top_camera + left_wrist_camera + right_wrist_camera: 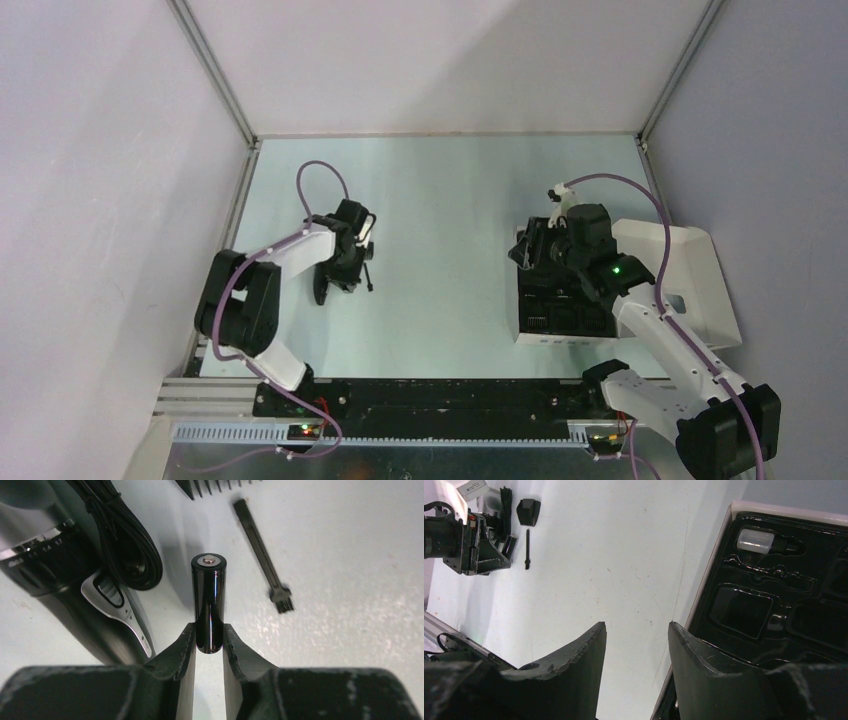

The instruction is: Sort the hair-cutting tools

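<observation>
1. The left end effector has its two dark fingers closed in against the near end of a glossy black cylinder with a silvery cap. One finger presses on each side, and the capped end points away from the wrist.
2. Whether the cylinder rests on the pale surface or is just off it cannot be told.
3. Left of the cylinder lies the long dark clipper body with a silvery switch panel. A coiled black cord lies between the two, close to both.
4. Right of the cylinder, apart from it, lies a thin black stick-like brush, with its short bristle head towards the camera.
5. The teeth of a black comb attachment show at the top edge of the left wrist view.
6. In the overhead view, this cluster sits on the left half of the surface, under the left arm.
7. The right end effector stands roughly half open with nothing between its fingers. It hangs over the left rim of the flat white box.
8. The box's moulded black plastic insert holds a small translucent bottle in a far recess.
9. The white box lid lies open to the right.
</observation>
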You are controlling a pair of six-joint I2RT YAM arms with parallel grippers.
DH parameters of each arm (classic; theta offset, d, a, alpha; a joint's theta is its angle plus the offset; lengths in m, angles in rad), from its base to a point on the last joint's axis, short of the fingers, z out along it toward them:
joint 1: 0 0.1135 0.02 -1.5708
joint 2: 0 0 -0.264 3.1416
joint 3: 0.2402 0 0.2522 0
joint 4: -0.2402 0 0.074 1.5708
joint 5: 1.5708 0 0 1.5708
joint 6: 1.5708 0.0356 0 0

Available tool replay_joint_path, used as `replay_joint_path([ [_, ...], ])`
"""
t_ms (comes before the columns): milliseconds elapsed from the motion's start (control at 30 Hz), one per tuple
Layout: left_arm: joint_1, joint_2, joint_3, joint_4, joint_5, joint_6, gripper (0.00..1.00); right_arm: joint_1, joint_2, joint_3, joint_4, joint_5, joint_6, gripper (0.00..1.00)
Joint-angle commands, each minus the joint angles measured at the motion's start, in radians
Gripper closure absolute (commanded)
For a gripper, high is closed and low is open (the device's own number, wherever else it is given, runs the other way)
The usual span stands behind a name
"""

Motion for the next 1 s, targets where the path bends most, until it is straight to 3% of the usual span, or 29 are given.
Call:
replay_joint_path([
  [0,-0.030,-0.137,-0.017,0.009,0.055,0.020,0.92,-0.002,-0.013,-0.002,0.058,-0.050,0.021,0.46],
  [33,-0.035,-0.168,-0.019,0.009,0.059,0.020,0.98,0.001,-0.016,-0.003,0.061,-0.055,0.028,0.46],
  [100,-0.044,-0.219,-0.025,0.017,0.075,0.018,1.00,0.004,-0.018,-0.003,0.070,-0.071,0.040,0.46],
  [367,-0.123,-0.445,-0.066,0.103,0.202,0.025,1.00,0.060,-0.001,-0.003,0.160,-0.137,0.122,0.46],
  [600,-0.227,-0.624,-0.092,0.218,0.296,0.043,1.00,0.151,0.055,-0.002,0.339,-0.204,0.255,0.46],
  [967,-0.390,-0.696,-0.074,0.299,0.304,0.105,1.00,0.250,0.195,0.107,0.496,-0.289,0.336,0.46],
])
